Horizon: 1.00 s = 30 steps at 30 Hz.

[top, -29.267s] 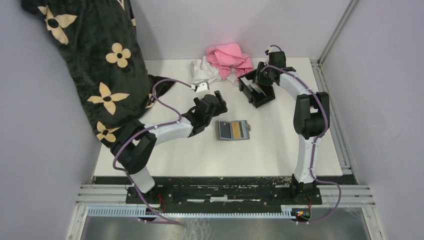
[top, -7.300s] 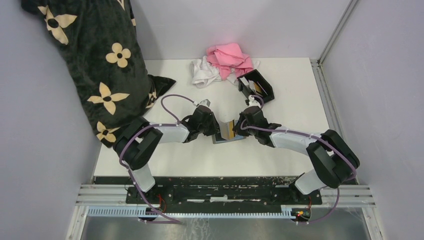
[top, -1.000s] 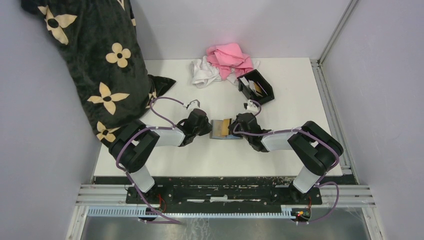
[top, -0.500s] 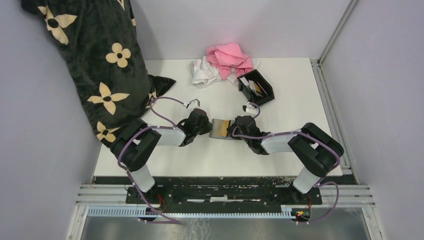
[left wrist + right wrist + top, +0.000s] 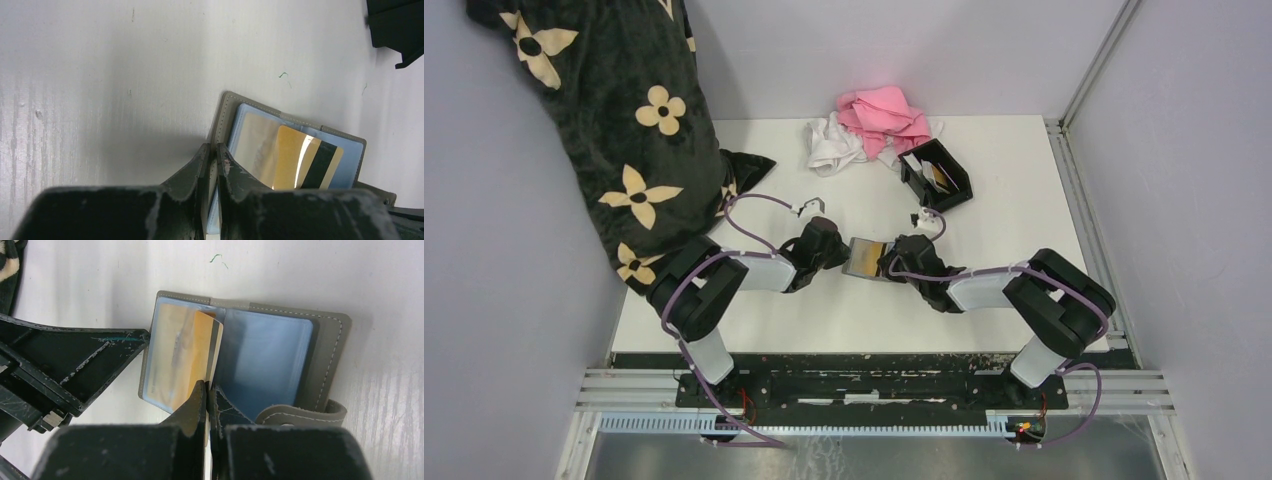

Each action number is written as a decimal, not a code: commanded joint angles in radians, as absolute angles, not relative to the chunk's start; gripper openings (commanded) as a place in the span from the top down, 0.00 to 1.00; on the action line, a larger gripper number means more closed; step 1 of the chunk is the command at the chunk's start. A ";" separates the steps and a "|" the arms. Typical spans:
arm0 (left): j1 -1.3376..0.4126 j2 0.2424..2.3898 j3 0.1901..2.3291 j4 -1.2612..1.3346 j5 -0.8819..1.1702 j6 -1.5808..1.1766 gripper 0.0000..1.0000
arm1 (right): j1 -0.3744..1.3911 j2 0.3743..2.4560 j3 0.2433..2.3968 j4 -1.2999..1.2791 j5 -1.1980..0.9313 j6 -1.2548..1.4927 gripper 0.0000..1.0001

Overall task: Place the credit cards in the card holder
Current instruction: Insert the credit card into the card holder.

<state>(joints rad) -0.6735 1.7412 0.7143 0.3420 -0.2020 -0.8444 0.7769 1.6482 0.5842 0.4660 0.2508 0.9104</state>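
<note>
You've got the tan card (image 5: pixel 202 350) (glossy, black mag stripe) partway out of the left clear sleeve of the grey wallet (image 5: pixel 330 340), mid-table. R gripper (image 5: pixel 207 390) is clamped tight on the card's edge. L gripper (image 5: pixel 212 159) is nearly closed, pinching the wallet's left edge. There's a black open box at far right, well apart, w/ cards (image 5: pixel 935 176) in it. Vs earlier: wallet lay flat and untouched, R gripper was at the black box.
</note>
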 commanded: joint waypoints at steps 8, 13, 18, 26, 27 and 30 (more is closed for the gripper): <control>-0.684 1.827 0.657 0.156 -0.153 -0.805 0.84 | 0.834 1.629 0.546 0.126 0.277 0.983 0.99; -0.684 1.830 0.652 0.170 -0.141 -0.806 0.84 | 0.835 1.594 0.534 0.092 0.304 1.032 0.99; -0.685 1.830 0.638 0.189 -0.126 -0.809 0.84 | 0.836 1.577 0.533 0.071 0.319 1.073 0.99; -0.691 1.836 0.617 0.219 -0.108 -0.817 0.84 | 0.835 1.601 0.534 0.073 0.309 1.136 0.99; -0.692 1.839 0.616 0.223 -0.106 -0.818 0.84 | 0.836 1.604 0.530 0.079 0.306 1.145 0.99; -0.694 1.842 0.609 0.235 -0.100 -0.819 0.84 | 0.836 1.623 0.533 0.095 0.300 1.163 0.99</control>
<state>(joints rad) -0.6735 1.7607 0.6765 0.4561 -0.1555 -0.8448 0.8192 1.5600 0.5720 0.2642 0.3428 1.1580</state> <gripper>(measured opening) 0.158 0.014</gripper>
